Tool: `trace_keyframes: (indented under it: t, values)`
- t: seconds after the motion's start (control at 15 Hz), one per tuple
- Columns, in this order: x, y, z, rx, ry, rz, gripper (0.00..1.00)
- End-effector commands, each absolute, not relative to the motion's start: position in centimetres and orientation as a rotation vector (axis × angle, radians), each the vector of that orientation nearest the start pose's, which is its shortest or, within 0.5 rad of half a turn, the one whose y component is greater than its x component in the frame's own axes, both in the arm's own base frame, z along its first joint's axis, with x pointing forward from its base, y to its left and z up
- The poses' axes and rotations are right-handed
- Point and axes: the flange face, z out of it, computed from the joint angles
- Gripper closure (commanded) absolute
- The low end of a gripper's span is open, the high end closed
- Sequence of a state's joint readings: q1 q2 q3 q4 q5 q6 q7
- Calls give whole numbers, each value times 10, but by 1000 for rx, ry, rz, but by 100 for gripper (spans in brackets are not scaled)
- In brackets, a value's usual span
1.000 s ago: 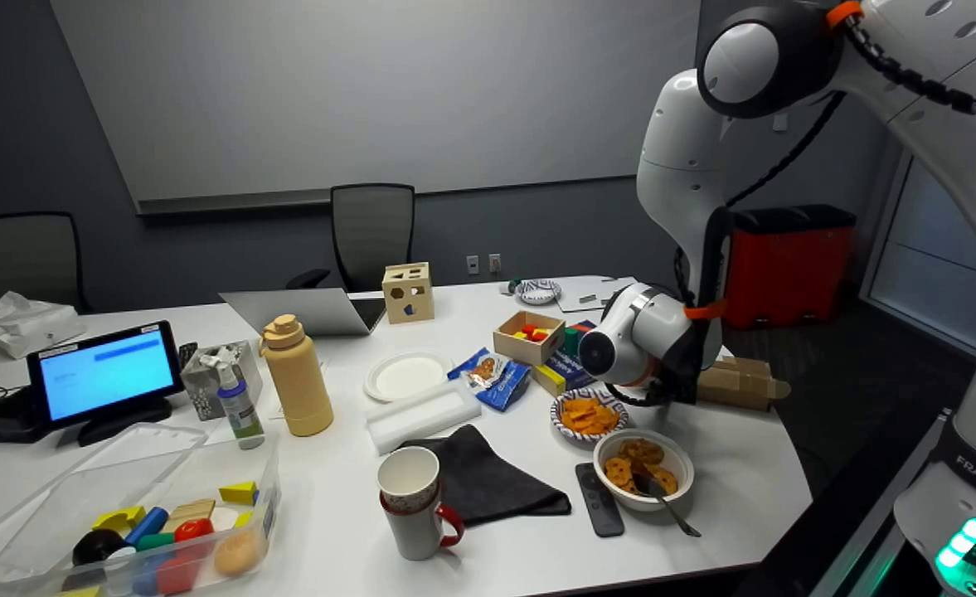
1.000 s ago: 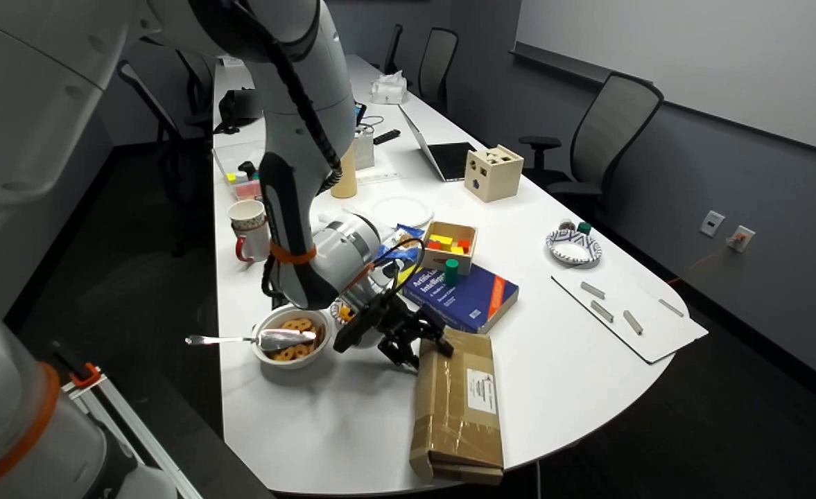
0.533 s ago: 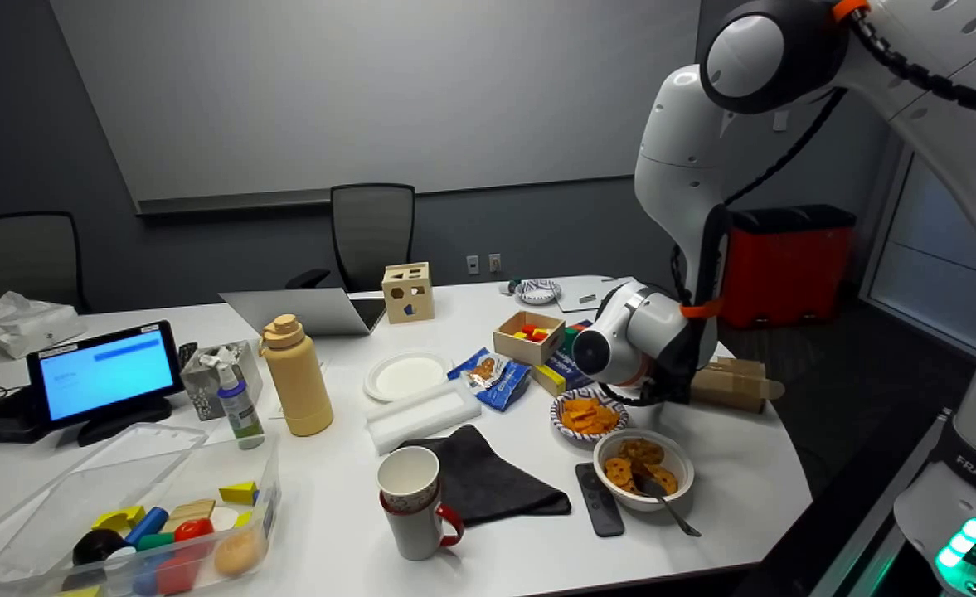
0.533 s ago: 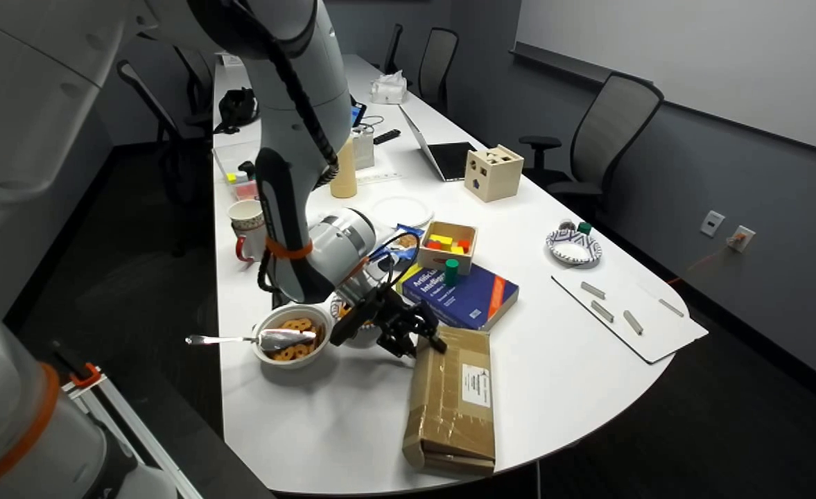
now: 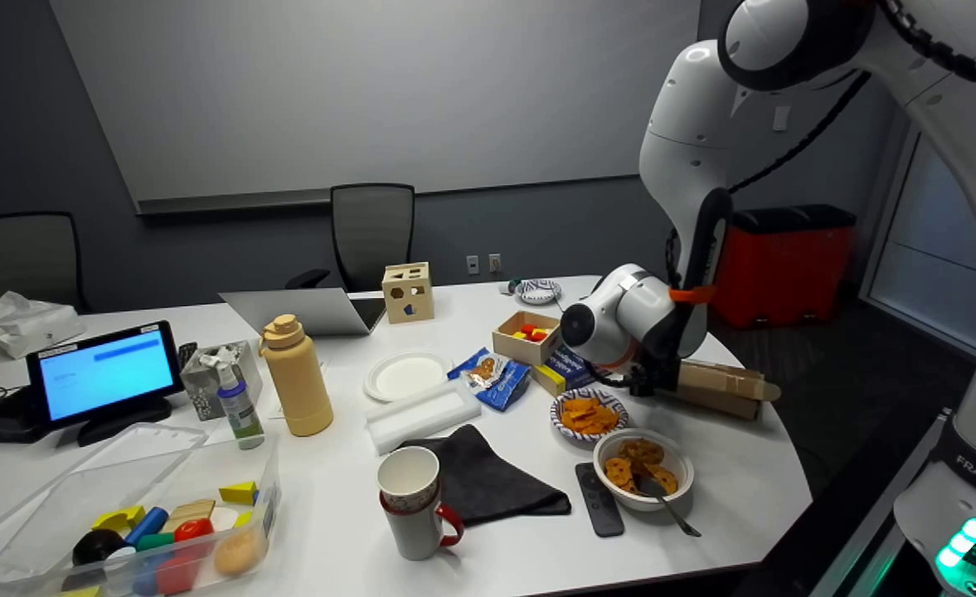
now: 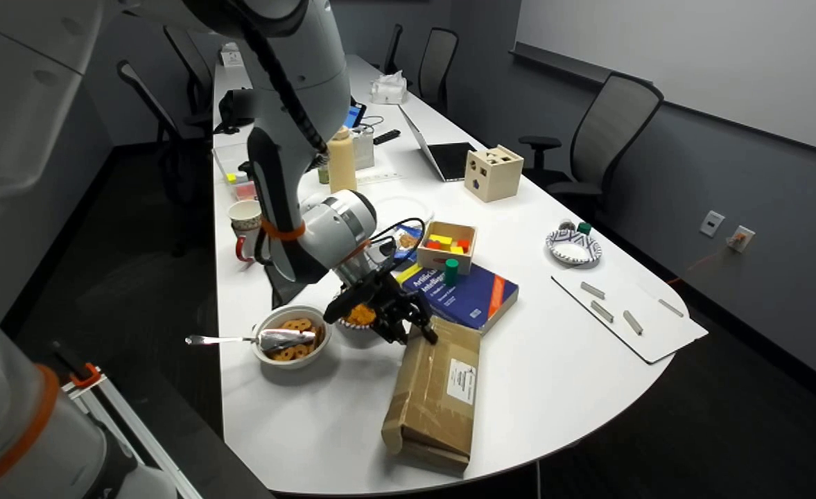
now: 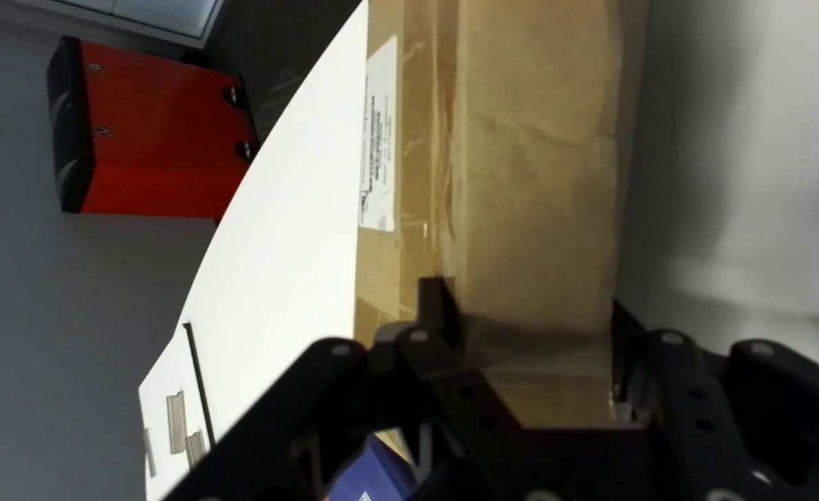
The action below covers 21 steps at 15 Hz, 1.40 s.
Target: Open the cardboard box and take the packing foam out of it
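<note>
By the hand [image 7: 529, 313], one end of the cardboard box [image 6: 435, 395] is grasped; its other end is pointed toward the rounded edge of the table [image 6: 553, 381]. Farther inward, the packing foam [image 5: 424, 416] is seen between a plate [image 5: 407, 377] and a cloth [image 5: 492, 481].

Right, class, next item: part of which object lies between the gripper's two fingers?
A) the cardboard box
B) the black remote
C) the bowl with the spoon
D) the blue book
A: in the wrist view, the gripper straddles part of the cardboard box, one finger on each side.
</note>
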<state>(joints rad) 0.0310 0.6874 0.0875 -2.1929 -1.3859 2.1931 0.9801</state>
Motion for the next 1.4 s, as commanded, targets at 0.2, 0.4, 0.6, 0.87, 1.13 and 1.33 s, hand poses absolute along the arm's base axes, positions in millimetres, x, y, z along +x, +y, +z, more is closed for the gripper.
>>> trace_keyframes:
  t: [0.2,0.4,0.6,0.87,1.13,1.33]
  values:
    - [486,32,110,2402,450,-221,75]
    - [494,22,124,2442,423,-346,75]
    - [494,10,133,2472,424,-478,75]
    - [497,-8,141,2446,425,-583,75]
    - [507,-20,146,2435,353,-545,75]
    - [512,-36,148,2454,310,-509,75]
